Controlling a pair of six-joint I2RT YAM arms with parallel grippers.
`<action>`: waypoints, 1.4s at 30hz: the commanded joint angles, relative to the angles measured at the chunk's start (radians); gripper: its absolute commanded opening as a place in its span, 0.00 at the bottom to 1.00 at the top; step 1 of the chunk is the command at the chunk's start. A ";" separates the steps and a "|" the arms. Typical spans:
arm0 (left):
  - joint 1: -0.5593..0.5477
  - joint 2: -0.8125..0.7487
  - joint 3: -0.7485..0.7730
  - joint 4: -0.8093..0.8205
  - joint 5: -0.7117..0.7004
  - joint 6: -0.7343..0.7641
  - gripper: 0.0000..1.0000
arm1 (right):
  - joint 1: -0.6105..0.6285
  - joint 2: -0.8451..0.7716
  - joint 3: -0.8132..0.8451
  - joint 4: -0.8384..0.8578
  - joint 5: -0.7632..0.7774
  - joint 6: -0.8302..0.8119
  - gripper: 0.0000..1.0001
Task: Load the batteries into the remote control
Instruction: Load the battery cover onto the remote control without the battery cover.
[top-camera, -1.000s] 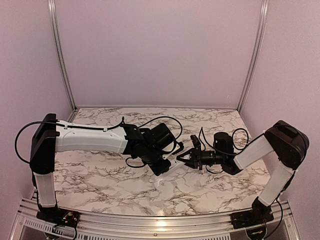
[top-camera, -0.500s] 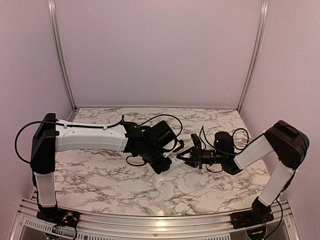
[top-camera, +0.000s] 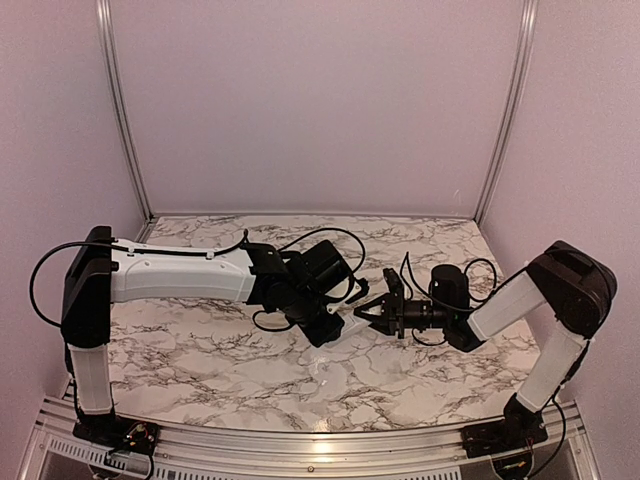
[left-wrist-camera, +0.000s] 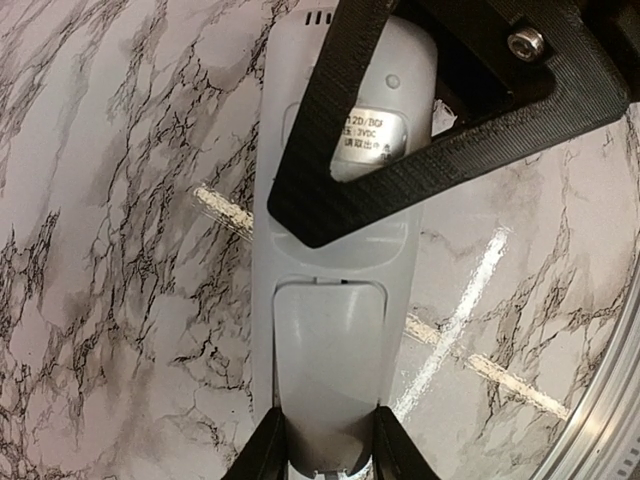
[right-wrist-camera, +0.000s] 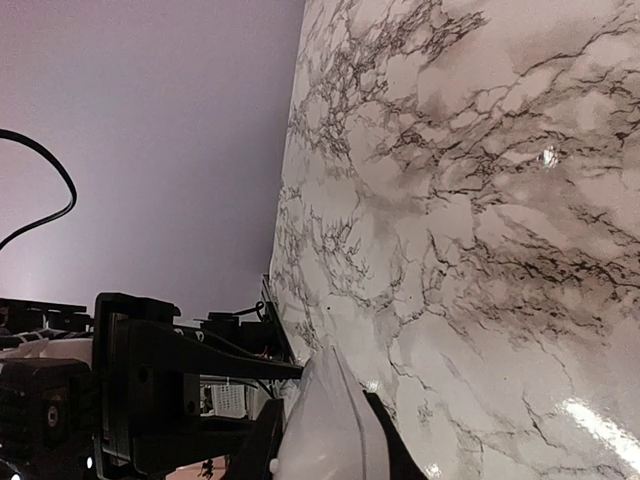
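- Marbled table (top-camera: 200, 370) open from the near rail (top-camera: 300, 445) outward, with wide room on either side of both sets of jaws.
- Left gripper (left-wrist-camera: 325, 455) closed narrowly on one end of the remote control (left-wrist-camera: 330, 370), back face up.
- Right gripper (right-wrist-camera: 325, 440) pinched tight on the opposite end, one finger across the label.
- Past the jaws, bare marble up to the back wall (top-camera: 320, 100).
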 joint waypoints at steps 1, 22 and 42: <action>0.006 0.013 -0.006 0.014 -0.020 0.015 0.28 | 0.013 0.002 0.014 0.127 -0.056 0.039 0.00; 0.006 -0.013 -0.034 0.011 -0.079 0.037 0.56 | 0.002 -0.002 0.011 0.146 -0.066 0.064 0.00; 0.008 -0.054 -0.040 0.011 -0.135 0.043 0.61 | -0.004 -0.012 0.010 0.090 -0.064 0.034 0.00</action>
